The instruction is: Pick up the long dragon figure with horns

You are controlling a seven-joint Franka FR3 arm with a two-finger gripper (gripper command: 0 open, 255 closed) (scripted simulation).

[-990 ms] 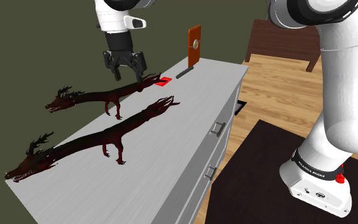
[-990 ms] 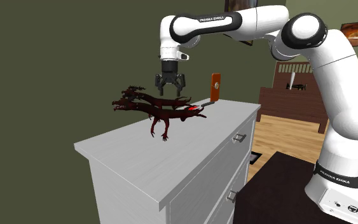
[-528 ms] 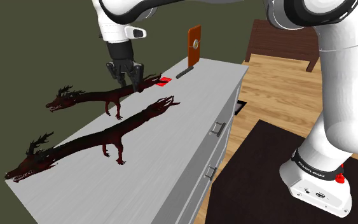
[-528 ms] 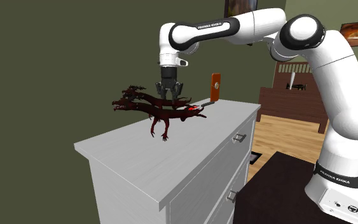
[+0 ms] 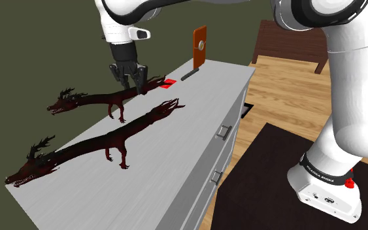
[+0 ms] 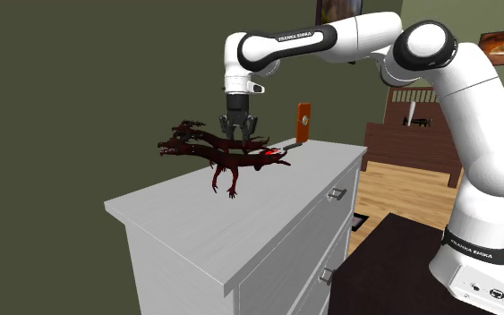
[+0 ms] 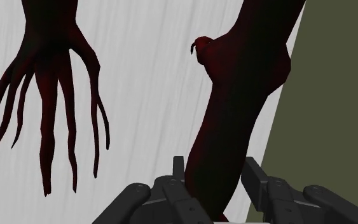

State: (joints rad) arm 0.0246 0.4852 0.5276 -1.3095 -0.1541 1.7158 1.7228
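Two alike dark red dragons lay lengthwise on the white dresser (image 5: 182, 153), and the task's thing appeared to be the far dragon figure (image 5: 100, 98), the one along the edge next to the olive wall, with its horned head toward the shoulder view's left and its tail running toward a small red tile (image 5: 169, 83). The black gripper (image 5: 131, 83) stood down over that figure's body just tailward of its legs. In the wrist view the two fingers (image 7: 179, 173) pressed against either side of the dark red trunk (image 7: 225, 127) with no gap showing, so the tool was narrowed to the body's width and had hold of it. The figure's feet looked to rest on the dresser top, and the near dragon's splayed tail end showed beside the trunk, so the step in hand read as a grasp made and the lift not yet begun. The near dragon figure (image 5: 120, 136) lay apart, closer to the drawer fronts and untouched. The next move called for a straight, slow rise with the squeeze kept firm. The hold sat behind the middle, so the long head end would likely droop or swing, and it would have to clear the wall and the neighbour.
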